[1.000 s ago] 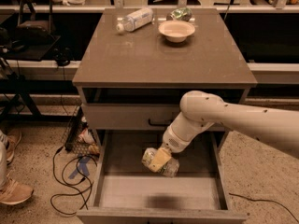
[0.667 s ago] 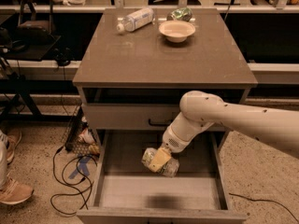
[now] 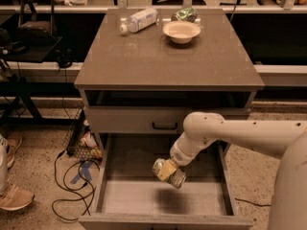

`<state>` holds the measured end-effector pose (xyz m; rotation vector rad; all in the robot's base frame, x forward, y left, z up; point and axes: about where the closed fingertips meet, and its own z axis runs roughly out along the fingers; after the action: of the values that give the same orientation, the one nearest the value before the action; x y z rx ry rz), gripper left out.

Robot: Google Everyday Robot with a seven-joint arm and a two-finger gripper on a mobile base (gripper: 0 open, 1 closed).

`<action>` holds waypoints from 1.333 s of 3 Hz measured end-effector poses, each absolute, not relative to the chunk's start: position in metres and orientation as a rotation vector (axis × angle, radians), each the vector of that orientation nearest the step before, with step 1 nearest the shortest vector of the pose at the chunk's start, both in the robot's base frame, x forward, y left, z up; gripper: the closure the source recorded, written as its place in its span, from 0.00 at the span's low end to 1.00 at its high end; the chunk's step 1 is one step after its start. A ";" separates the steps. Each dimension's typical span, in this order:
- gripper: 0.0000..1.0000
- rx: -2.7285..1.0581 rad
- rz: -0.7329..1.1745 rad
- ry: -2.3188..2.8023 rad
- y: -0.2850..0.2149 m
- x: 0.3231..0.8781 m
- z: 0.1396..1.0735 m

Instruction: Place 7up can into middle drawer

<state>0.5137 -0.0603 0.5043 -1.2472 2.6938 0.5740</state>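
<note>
7up can [image 3: 179, 178], the small silvery-white soda can with green print, sits in the grip of the robot's hand [image 3: 168, 172], which is closed around it at the end of the white arm. the hand hangs over the inside of the middle drawer [image 3: 134, 198], a wide deep grey box pulled fully out, about midway across and towards its back half. the can looks tilted and clear of the flat grey floor, with a soft shadow lying on the floor below it. against the views from a second ago the height has changed: hand and can are clearly lower, and a little to the side. i take that to mean the carry is done and the lowering is under way, so only the set-down and release are left. above, the shallower grey drawer front with a black loop handle [image 3: 164, 125] is shut. on the brown counter [image 3: 168, 61] a cream round bowl [image 3: 181, 31], a clear plastic bottle with a white cap [image 3: 139, 20] lying on its side, and a dark green shiny packet [image 3: 184, 14] rest near the far edge, untouched.
</note>
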 end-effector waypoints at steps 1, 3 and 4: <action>0.84 -1.129 0.562 2.772 -0.072 0.525 0.459; 0.38 -0.994 0.529 2.840 -0.096 0.529 0.426; 0.14 -0.947 0.545 2.830 -0.110 0.524 0.430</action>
<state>0.5244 -0.1100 0.4300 -0.9465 2.8296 0.5450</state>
